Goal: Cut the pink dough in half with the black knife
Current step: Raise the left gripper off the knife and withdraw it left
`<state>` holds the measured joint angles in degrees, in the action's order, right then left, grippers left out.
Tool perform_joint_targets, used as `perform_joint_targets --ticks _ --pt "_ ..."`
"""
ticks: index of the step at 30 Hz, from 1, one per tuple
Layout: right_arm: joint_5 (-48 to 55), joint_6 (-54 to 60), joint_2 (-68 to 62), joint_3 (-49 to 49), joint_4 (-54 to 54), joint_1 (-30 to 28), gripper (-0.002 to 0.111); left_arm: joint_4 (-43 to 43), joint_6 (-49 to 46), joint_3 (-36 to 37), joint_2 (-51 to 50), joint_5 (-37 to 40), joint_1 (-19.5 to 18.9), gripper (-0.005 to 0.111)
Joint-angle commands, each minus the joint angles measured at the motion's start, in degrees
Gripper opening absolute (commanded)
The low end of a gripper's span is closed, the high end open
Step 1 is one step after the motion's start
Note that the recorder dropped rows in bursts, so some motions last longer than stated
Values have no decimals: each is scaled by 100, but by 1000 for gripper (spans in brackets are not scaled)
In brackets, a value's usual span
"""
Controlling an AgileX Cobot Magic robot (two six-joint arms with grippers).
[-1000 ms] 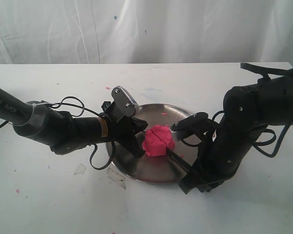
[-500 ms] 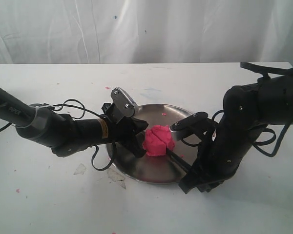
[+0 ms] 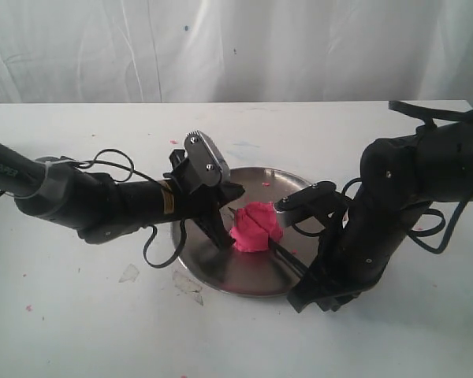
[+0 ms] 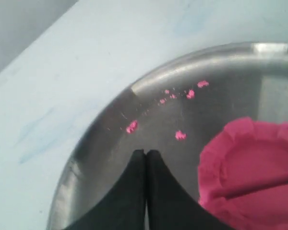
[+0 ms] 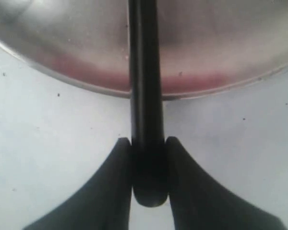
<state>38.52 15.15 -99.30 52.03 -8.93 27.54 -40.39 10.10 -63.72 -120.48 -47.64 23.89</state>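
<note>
Fingers first: right gripper (image 5: 148, 143) has both black fingers (image 5: 116, 167) pinched hard on the butt end of the slim all-black knife (image 5: 145, 86), handle seated square between them, no visible slack. Left gripper (image 4: 145, 155) has its fingers pressed tip to tip, holding nothing, tips hovering over the round steel plate (image 4: 101, 143) just beside the bright hot-pink soft dough lump (image 4: 252, 172); can't tell whether they touch the metal. Dough sits near the plate's centre on the white table (image 3: 79, 331), and already shows a groove across its top. Knife (image 3: 288, 260) runs from the right gripper (image 3: 319, 295) at the plate's near-right rim up to the dough (image 3: 256, 227); blade tip pokes out past the lump's far-left side, but cut depth is unclear. My read: cut is under way, not through. To do it well: keep the blade in the existing groove, press straight down to the plate, avoid twisting the handle in the grip. Left tips could brace the lump's side so it doesn't slide. Pink crumbs (image 4: 180, 135) are scattered on the plate, ignore them.
</note>
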Motion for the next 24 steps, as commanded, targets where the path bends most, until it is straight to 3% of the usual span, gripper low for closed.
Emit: perform_joint_targets --ticks 1,4,9,11,16,24 --pt "-41 -11 -23 -8 -17 -5 0 -56 -230 31 839 334 15 0" --pt "-41 -11 -23 -8 -17 -5 0 -56 -282 31 1579 1393 15 0" --pt "-31 -11 -23 -8 -18 -5 0 29 84 327 3682 4365 15 0" --pt "-31 -11 -23 -8 -18 -5 0 53 277 422 4250 4987 15 0" --pt "62 -11 -23 -8 -18 -5 0 483 1142 939 5611 5366 15 0" --pt "400 -11 -23 -8 -18 -5 0 538 1687 2517 7623 4764 15 0"
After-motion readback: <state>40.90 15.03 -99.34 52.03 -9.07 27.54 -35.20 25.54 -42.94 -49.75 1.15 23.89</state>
